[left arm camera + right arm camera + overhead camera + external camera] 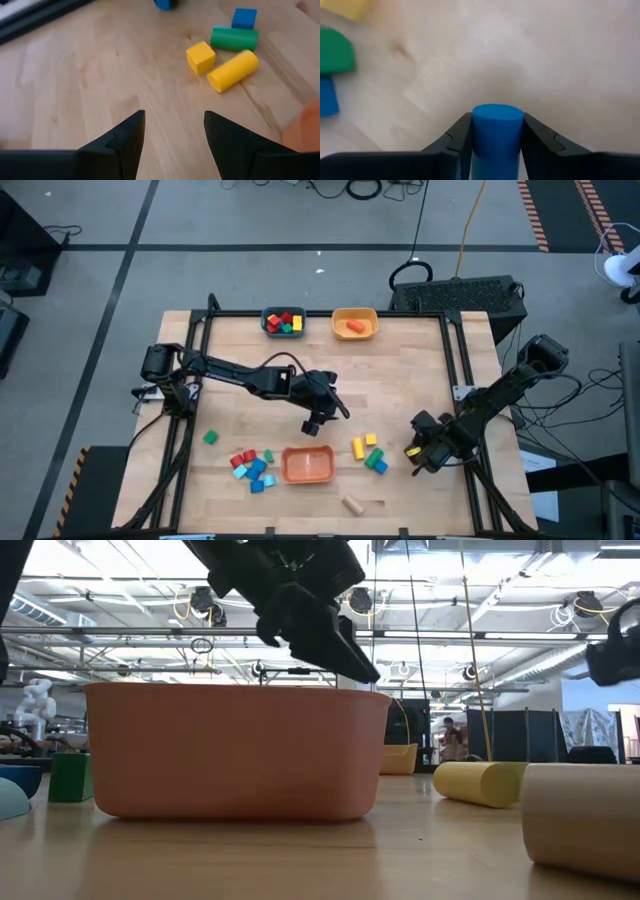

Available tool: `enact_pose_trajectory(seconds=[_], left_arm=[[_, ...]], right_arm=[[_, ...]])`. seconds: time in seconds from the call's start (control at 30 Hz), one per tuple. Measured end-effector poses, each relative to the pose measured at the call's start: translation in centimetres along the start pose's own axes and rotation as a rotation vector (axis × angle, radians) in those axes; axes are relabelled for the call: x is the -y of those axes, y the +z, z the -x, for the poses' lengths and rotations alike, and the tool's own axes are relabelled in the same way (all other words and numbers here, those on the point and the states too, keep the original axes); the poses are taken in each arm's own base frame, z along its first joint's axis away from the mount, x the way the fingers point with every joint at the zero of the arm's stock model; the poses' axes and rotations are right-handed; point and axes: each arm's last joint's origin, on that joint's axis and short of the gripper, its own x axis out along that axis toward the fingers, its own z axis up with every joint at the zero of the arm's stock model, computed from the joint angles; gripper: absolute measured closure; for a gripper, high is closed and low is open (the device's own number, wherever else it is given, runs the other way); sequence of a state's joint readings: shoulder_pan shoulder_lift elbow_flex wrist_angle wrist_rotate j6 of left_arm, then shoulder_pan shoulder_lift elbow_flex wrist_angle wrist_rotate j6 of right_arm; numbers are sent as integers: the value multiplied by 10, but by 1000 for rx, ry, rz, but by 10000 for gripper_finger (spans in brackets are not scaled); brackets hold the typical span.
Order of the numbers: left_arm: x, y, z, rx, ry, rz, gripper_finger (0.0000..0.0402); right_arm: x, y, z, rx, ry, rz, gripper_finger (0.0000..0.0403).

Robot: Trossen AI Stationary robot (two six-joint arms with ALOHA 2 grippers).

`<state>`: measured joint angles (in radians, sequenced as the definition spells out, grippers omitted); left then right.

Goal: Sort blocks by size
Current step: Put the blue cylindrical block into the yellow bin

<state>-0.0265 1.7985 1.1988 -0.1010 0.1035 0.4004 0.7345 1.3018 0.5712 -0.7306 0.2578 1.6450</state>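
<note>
Right hand [496,145]: clamped on blue cylinder [497,125] upright between its fingers, low over the surface [530,55]; risk: round, smooth sides may slip or twist out on lifting, rolling toward green block [335,52] nearby; left hand [174,137] half-open, empty.

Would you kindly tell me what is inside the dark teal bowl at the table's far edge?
The dark teal bowl holds several small blocks: red, yellow and green ones show from above. Anything beneath that top layer is covered, so an exact count cannot be made.
</note>
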Motion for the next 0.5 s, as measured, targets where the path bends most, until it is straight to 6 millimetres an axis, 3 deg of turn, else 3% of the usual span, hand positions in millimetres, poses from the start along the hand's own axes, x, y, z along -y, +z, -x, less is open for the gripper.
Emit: enact_pose_trajectory(seconds=[0.23,0.5], left_arm=[[-4,10,1,103,41,44,197],[-6,15,1,220,72,108,197]], right_arm=[[-16,18,17,430,45,115,292],[-46,40,58,974,16,221,292]])
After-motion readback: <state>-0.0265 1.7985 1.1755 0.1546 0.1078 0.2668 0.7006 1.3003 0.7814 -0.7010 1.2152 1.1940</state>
